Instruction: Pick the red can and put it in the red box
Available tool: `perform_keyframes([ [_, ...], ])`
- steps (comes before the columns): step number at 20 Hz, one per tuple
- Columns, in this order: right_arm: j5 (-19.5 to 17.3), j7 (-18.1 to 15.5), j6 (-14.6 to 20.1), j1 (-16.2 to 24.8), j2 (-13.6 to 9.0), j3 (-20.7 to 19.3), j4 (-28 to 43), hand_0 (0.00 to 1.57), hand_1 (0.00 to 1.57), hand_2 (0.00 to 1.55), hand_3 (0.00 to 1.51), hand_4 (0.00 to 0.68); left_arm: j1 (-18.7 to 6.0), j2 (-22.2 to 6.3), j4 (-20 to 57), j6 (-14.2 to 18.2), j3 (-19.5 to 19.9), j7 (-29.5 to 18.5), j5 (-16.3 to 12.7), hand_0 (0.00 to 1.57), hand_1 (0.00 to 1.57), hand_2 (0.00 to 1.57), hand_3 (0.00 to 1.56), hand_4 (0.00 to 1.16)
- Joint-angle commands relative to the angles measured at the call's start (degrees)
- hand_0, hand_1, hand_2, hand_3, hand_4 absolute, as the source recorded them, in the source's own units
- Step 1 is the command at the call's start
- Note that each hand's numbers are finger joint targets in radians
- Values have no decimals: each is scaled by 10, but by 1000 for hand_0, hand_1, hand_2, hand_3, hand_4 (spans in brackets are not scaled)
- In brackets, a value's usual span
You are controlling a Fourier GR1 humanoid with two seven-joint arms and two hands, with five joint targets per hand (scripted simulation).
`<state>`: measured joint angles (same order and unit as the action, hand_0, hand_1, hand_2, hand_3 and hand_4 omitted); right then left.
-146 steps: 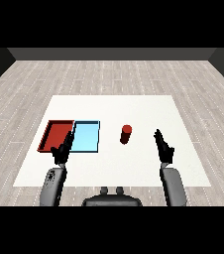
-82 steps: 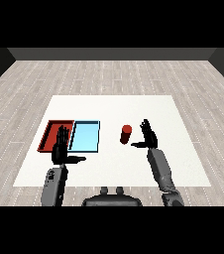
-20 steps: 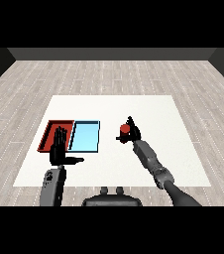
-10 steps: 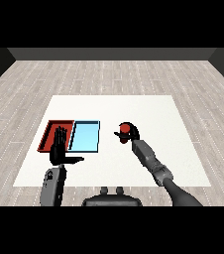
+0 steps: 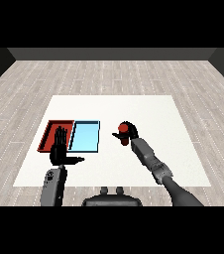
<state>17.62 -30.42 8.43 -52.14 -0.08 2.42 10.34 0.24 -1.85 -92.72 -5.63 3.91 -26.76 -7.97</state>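
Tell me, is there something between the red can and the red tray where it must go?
Yes. The right hand is curled round the red can, and the light blue tray lies directly between it and the red tray. The open left hand also hovers at the red tray's near edge.

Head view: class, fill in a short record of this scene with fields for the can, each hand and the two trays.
can: red, held in the right hand, right of both trays
right hand: curled round the can
left hand: open, fingers straight, over the red tray's near edge
red tray: leftmost, nothing visible inside
blue tray: beside the red tray, on its right
table: white
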Motion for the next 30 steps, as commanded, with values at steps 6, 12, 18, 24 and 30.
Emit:
perform_keyframes([
  [6, -1, -13, 16, 8, -11, 11, 32, 1529, 1529, 1470, 1395, 580, -20, 2, 25, 2, -2, 3, 2, 0, 0, 0, 0, 0],
  [12, 19, -28, 38, 31, 1, 34, 129, 1547, 1547, 1458, 1383, 581, 21, -25, -23, -26, 12, 16, -24, 0, 0, 0, 0, 0],
  [18, -4, 58, 56, 77, -38, 42, 277, 1515, 1515, 1460, 1383, 608, 11, 6, -2, 8, -27, 2, 28, 0, 0, 0, 0, 0],
  [24, 3, 39, 46, 169, -57, 56, 453, 1485, 1485, 1441, 1398, 631, -8, 14, -64, 1, -79, 89, 27, 0, 0, 0, 0, 0],
  [30, -32, 124, 103, 237, -50, 97, 635, 1440, 1440, 1405, 1382, 628, -59, 18, -39, 55, -128, 106, 51, 0, 0, 0, 0, 0],
])
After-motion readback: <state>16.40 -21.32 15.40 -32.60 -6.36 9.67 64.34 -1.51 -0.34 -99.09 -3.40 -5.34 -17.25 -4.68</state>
